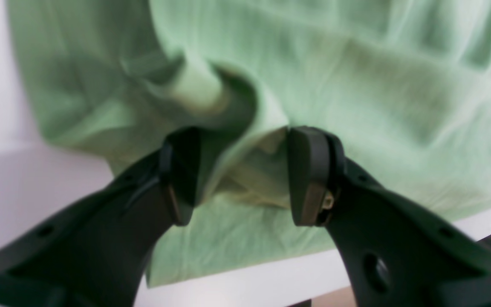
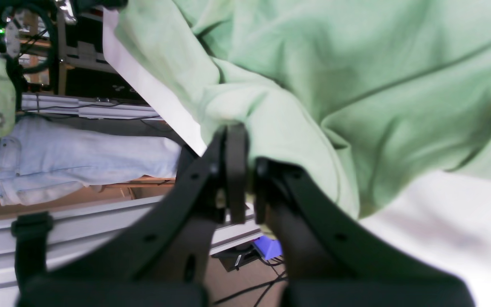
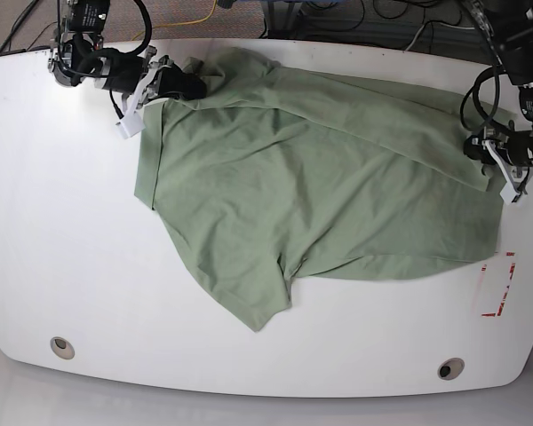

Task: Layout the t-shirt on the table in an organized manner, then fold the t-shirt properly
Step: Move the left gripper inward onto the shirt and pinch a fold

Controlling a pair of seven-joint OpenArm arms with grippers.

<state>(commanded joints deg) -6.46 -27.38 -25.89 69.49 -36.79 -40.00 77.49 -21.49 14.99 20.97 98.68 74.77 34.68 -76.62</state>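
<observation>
The t-shirt (image 3: 320,186) lies rumpled across the far half of the counter (image 3: 62,266), its long axis running left to right between the two arms. The right claw (image 2: 245,187) is clenched on fabric at the far-left corner; the left claw (image 1: 241,175), at the right edge, stands released, with a fold between its fingers (not yet pinched). Spreading likely needs that left claw to close first.

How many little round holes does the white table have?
2. One round hole sits near the table's front edge on the picture's left, the other near the front edge on the right. The t-shirt might hide more.
</observation>
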